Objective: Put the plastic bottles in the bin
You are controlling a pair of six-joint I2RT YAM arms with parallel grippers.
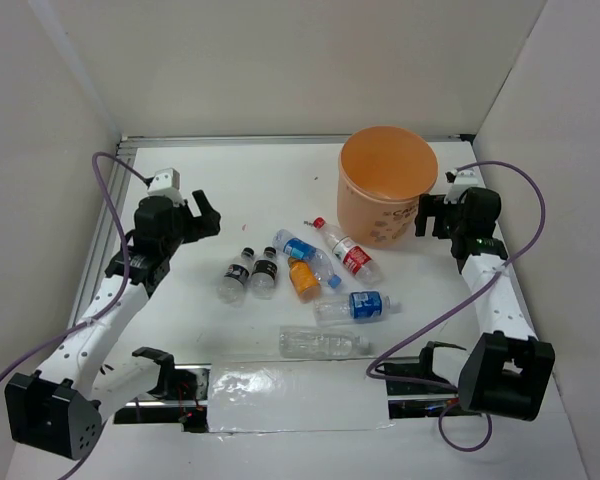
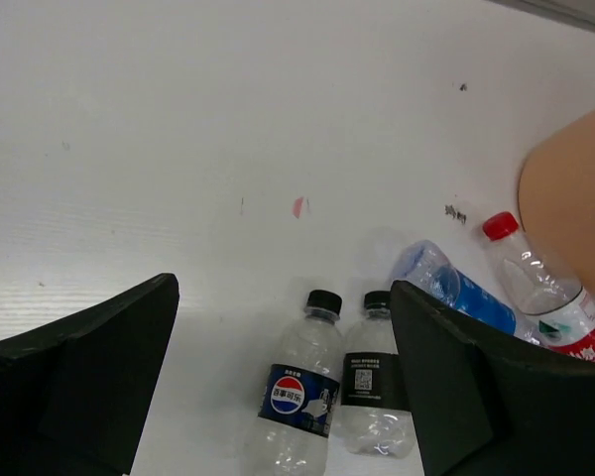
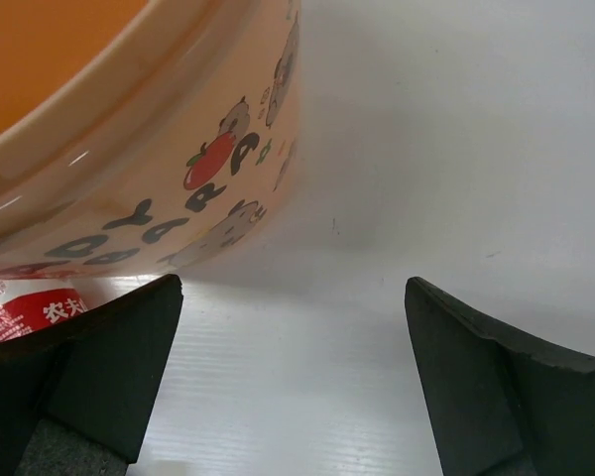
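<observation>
Seven plastic bottles lie mid-table: two black-labelled ones (image 1: 235, 275) (image 1: 265, 272), a blue-labelled one (image 1: 305, 250), an orange one (image 1: 303, 281), a red-labelled one (image 1: 348, 253), another blue-labelled one (image 1: 358, 306) and an unlabelled one (image 1: 323, 342). The orange bin (image 1: 387, 195) stands upright at the back right. My left gripper (image 1: 205, 217) is open and empty, left of the bottles. Its wrist view (image 2: 283, 288) shows the two black-labelled bottles (image 2: 302, 397) (image 2: 375, 392) ahead between the fingers. My right gripper (image 1: 425, 215) is open and empty, right beside the bin (image 3: 129, 149).
White walls enclose the table on the left, back and right. A clear plastic sheet (image 1: 295, 398) lies at the near edge between the arm bases. A purple cable (image 1: 105, 200) loops beside each arm. A red label (image 3: 20, 317) peeks past the bin.
</observation>
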